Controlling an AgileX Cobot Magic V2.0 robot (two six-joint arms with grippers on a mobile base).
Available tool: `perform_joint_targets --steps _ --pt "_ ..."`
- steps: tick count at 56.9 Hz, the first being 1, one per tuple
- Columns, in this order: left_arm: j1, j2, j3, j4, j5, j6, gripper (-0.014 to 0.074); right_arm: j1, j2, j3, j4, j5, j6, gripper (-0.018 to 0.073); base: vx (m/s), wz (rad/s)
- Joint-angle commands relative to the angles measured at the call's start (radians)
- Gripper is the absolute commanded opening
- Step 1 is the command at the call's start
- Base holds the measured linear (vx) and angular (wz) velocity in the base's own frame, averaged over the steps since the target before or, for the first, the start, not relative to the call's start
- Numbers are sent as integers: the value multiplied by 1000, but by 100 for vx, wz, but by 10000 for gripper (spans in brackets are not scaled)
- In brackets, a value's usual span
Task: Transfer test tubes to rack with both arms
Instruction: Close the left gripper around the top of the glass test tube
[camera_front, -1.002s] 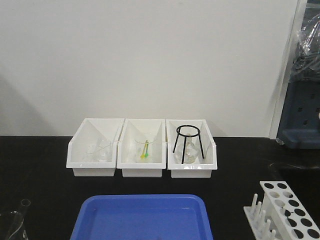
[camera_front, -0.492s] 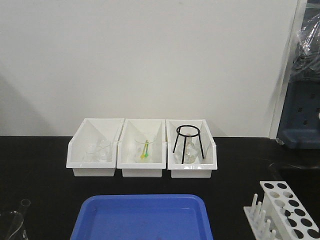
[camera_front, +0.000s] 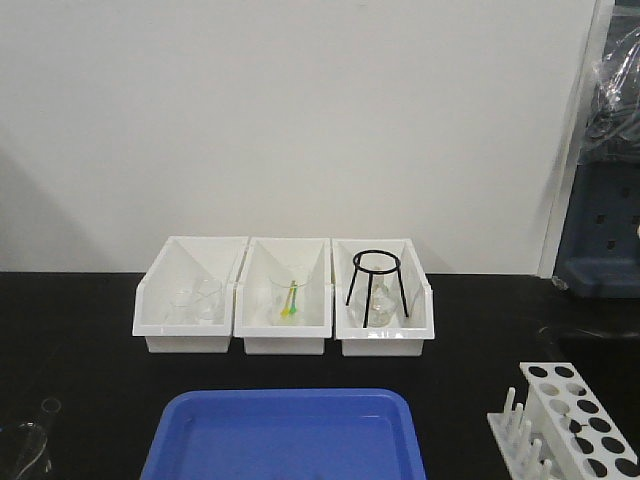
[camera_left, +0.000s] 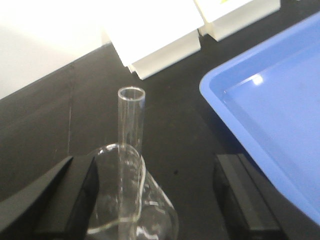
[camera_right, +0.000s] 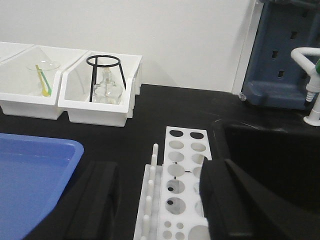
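Rack (camera_front: 573, 418) cut off btm-R; test tube (camera_left: 131, 127) base unseen.

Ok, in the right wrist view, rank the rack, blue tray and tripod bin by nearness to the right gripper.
1. rack, just ahead of the right gripper.
2. blue tray, to the left.
3. tripod bin, far back left.

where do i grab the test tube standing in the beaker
Grip the test tube on its bare upper stretch, just below the open mouth, above the beaker rim. Come from above with one finger on each side: it leans right against the rim, and the glass wall blocks the lower part.
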Motion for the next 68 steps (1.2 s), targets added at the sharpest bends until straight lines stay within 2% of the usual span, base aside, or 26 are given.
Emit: perform_joint_targets --steps 1,8,11,26,44,59,68 --pt "-4 39 -32 -58 -189 41 588 -7 3 -35 -6 -86 0 438 0 0" --pt "-4 98 -32 -147 -256 91 588 -7 3 -35 -6 -86 -5 438 0 0" --pt "-4 117 -32 -162 -282 98 588 -7 3 -35 -6 -85 -5 438 0 0" --pt "-4 204 -98 -144 -312 102 588 -7 3 -35 -6 -84 -7 438 0 0" --pt "-4 319 -239 -144 -263 102 588 -7 3 -35 -6 -84 -7 438 0 0" --pt "-4 384 -251 -146 -278 78 588 -7 3 -35 -6 -84 -8 438 0 0" --pt "-4 396 -251 -146 -326 77 525 -7 3 -35 -6 -84 -19 438 0 0"
